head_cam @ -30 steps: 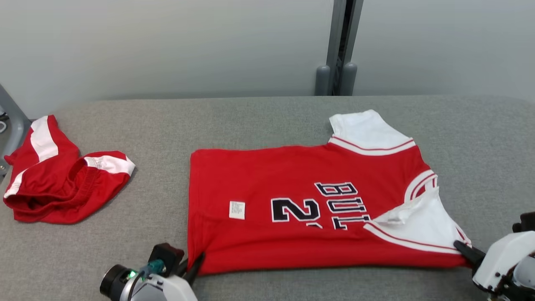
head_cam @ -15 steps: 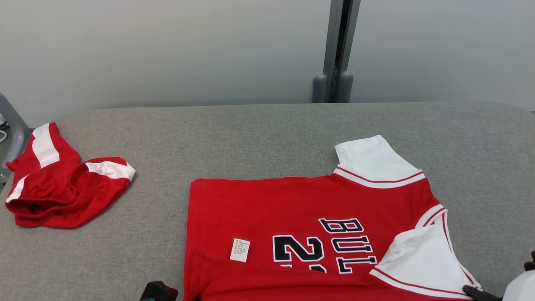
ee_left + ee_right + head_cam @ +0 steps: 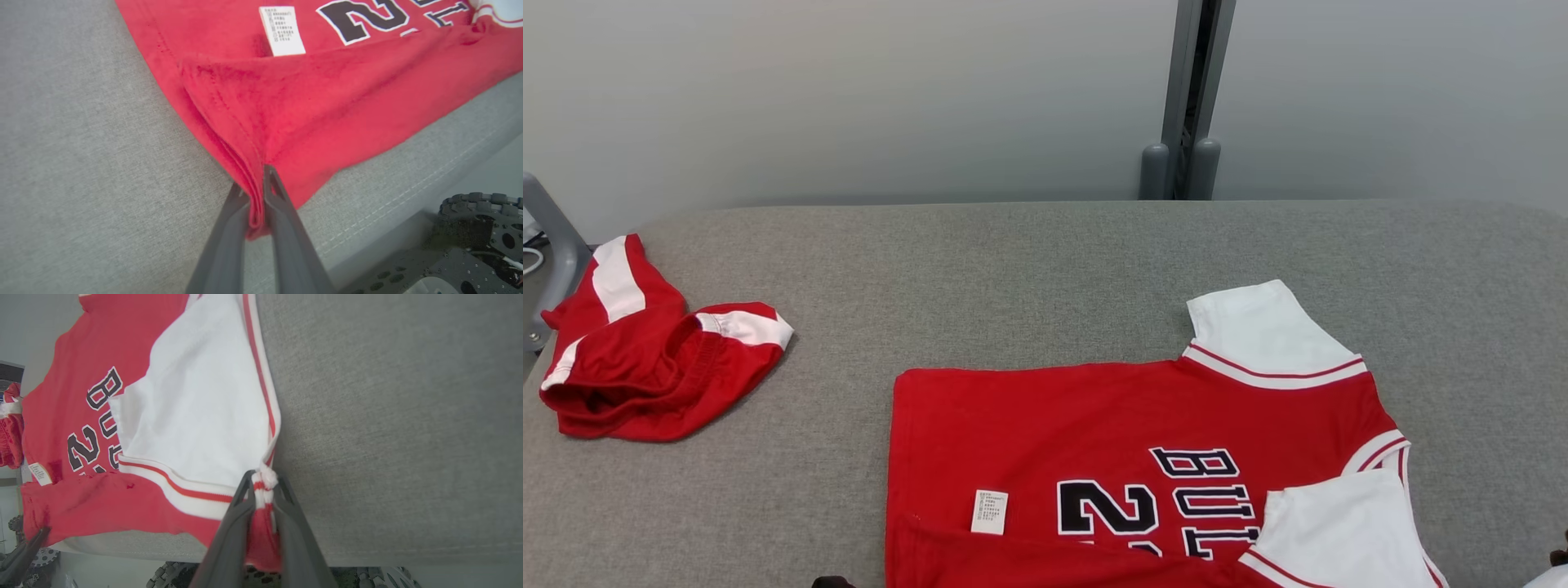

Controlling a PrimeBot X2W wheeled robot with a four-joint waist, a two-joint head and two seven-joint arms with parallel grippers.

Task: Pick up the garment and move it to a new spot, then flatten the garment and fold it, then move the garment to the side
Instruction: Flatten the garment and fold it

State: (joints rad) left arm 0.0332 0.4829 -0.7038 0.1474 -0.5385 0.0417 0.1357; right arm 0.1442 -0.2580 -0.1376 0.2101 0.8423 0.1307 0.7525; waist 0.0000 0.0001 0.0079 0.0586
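While clamped twice, the jersey (image 3: 1094, 433) lies folded.
Hem between left fingers (image 3: 226, 239); sleeve trim between right fingers (image 3: 229, 535).

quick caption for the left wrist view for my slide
The left gripper pinches the folded hem corner of the red jersey lying on the grey padded table, white care label showing.
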